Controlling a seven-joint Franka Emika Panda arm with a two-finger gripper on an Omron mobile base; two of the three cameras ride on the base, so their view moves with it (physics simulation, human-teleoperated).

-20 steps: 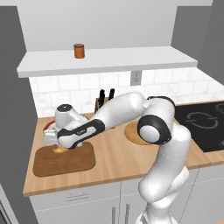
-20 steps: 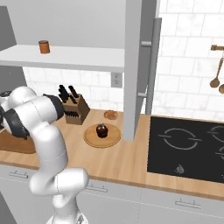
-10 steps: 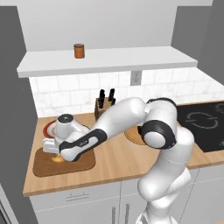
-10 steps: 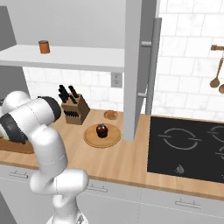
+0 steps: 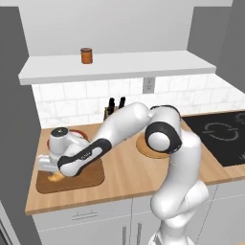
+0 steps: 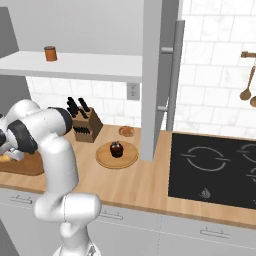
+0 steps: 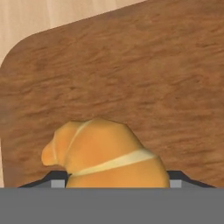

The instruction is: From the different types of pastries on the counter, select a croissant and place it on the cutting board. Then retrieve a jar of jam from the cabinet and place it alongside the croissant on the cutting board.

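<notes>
Croissant [image 7: 105, 155] is sitting between my gripper [image 7: 116, 177] tips right now, low over the cutting board [image 7: 131, 74]. In the hand view the two dark tips poke out on either side of it with the pastry filling the gap, so I'd call it clamped on the croissant, jaws partway apart around its middle. From the left base view the hand is down at the near left end of the board on the counter [image 5: 129, 177], and I can see a bit of golden pastry [image 5: 55, 176] under it. Can't tell if it's touching the wood yet or just above it.

Handling-wise, my guess is it's light and kinda squishy, flaky crust, so a hard squeeze would crush it. The fat middle is the place to hold it, the horns would probably slip or snap.

The jar of jam [image 5: 86, 55] is up on the cabinet [image 5: 119, 67] shelf, well apart from everything. That one looks rigid and smooth, so I'd take it around the body below the lid. The cupcake [image 6: 116, 149] on its round board is not my problem.
</notes>
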